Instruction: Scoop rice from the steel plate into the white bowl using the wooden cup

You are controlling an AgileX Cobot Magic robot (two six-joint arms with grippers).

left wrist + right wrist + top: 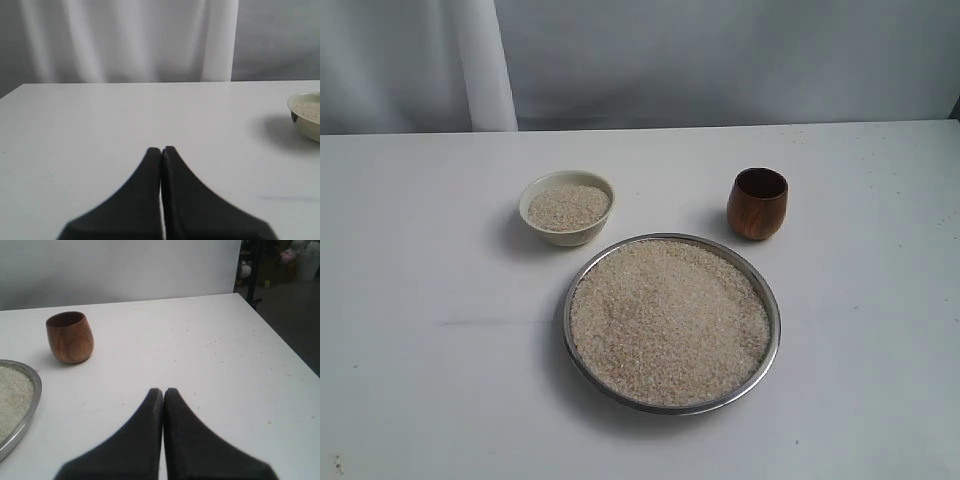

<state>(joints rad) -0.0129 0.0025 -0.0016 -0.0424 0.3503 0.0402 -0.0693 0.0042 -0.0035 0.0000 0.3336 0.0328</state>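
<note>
The steel plate (763,363) lies at the table's middle front, heaped with rice (668,320). Behind it to the left stands the white bowl (566,207), which also holds rice. The wooden cup (757,203) stands upright behind the plate to the right, apart from it. Neither gripper shows in the exterior view. My left gripper (161,149) is shut on nothing over bare table, with the white bowl (306,116) far off at the frame edge. My right gripper (163,390) is shut and holds nothing; the wooden cup (69,337) and the steel plate (31,405) rim lie well beyond it.
The white table (430,330) has its right edge (287,347) near my right gripper, with dark floor beyond. Scattered grains speckle the tabletop there. A pale curtain (480,60) hangs behind the table.
</note>
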